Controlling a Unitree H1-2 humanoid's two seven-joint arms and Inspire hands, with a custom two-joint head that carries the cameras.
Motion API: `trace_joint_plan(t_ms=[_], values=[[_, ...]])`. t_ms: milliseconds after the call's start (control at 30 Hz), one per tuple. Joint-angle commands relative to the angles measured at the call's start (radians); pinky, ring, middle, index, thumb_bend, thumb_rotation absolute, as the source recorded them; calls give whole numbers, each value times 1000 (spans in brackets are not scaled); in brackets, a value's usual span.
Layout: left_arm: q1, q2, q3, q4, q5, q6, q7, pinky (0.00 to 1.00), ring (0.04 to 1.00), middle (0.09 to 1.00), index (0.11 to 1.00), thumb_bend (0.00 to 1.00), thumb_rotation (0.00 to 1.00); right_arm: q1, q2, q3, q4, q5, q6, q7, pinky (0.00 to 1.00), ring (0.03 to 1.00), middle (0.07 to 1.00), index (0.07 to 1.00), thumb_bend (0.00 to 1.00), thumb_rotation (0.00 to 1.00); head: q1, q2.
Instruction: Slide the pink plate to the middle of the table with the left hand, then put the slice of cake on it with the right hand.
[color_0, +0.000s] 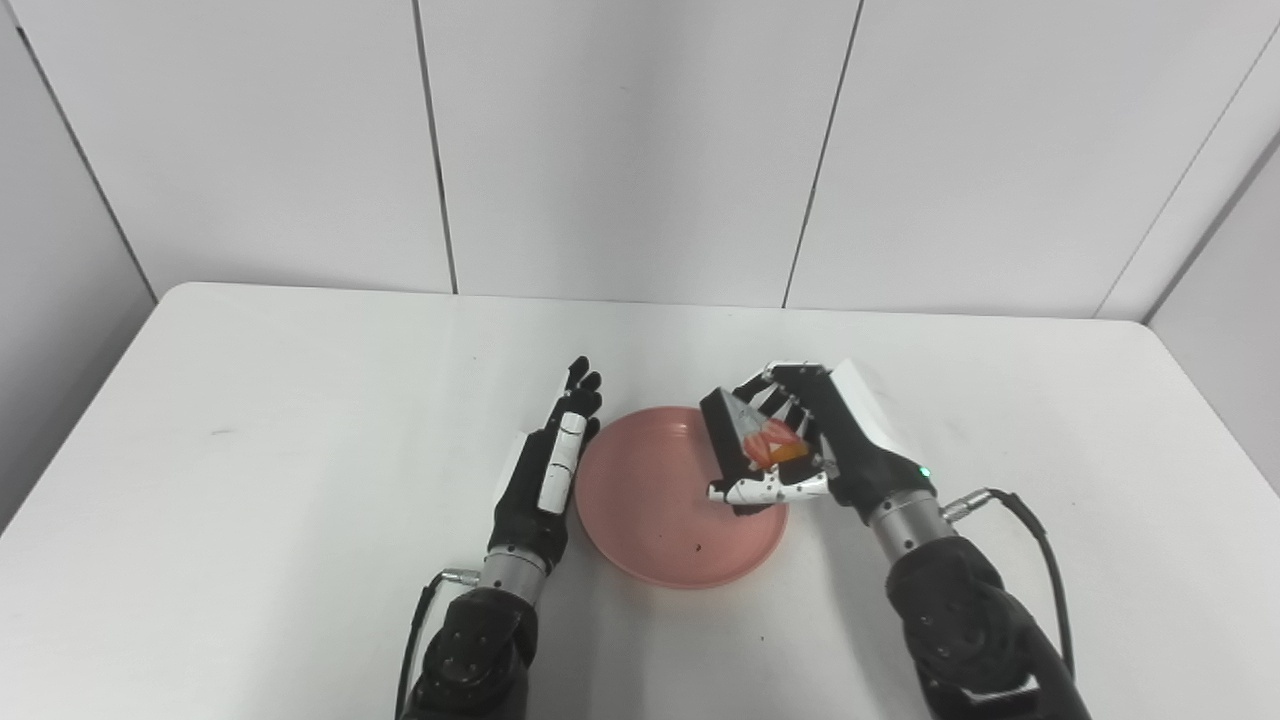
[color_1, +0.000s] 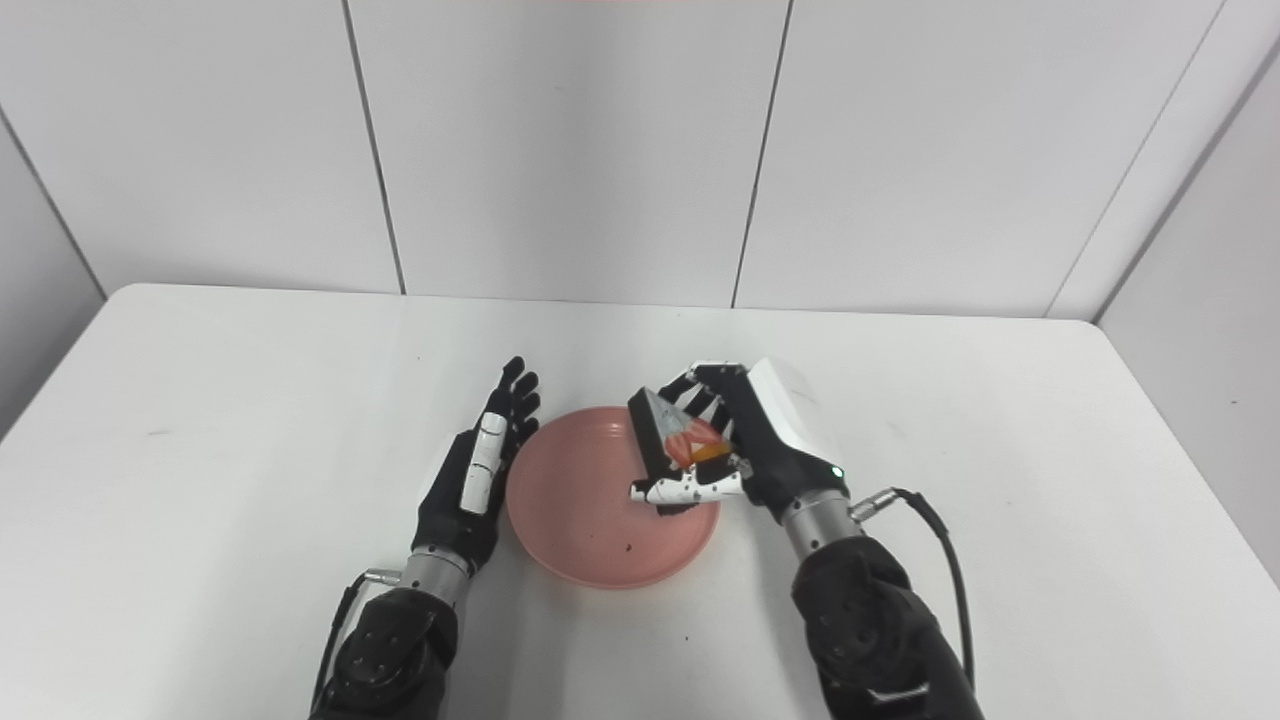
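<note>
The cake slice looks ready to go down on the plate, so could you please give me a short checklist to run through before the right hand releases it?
1. Pink plate near the middle of the table: ok.
2. Right hand closed on the cake slice: ok.
3. Slice over the plate: ok, it sits above the right part, near the rim.
4. Slice already resting on the plate: not yet; the right hand still holds it above the surface.
5. Left hand clear of the drop area: ok, it is open beside the plate's left rim.
6. Plate surface free: ok, only a small dark speck.
</note>
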Motion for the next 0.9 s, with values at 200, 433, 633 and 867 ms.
trace_joint_plan(t_ms=[200, 433, 633, 867], values=[[22, 1, 7, 43, 15, -55, 32, 1000, 1000, 1000, 1000, 744, 1000, -77, 14, 68, 84, -59, -103, -62, 164, 233, 387, 497, 513, 0, -15, 4], [30, -5, 8, 26, 26, -47, 61, 1000, 1000, 1000, 1000, 717, 1000, -86, 10, 112, 217, -127, -162, -135, 216, 298, 409, 506, 517, 0, -23, 9], [32, 1, 7, 20, 19, -45, 50, 1000, 1000, 1000, 1000, 720, 1000, -71, -9, 131, 213, -136, -173, -125, 431, 558, 637, 693, 590, 416, -25, 13], [35, 8, 1, 14, 21, -41, 40, 1000, 1000, 1000, 1000, 726, 1000, -45, -53, 143, 157, -88, -211, -57, 907, 943, 949, 930, 646, 769, -29, 17]])
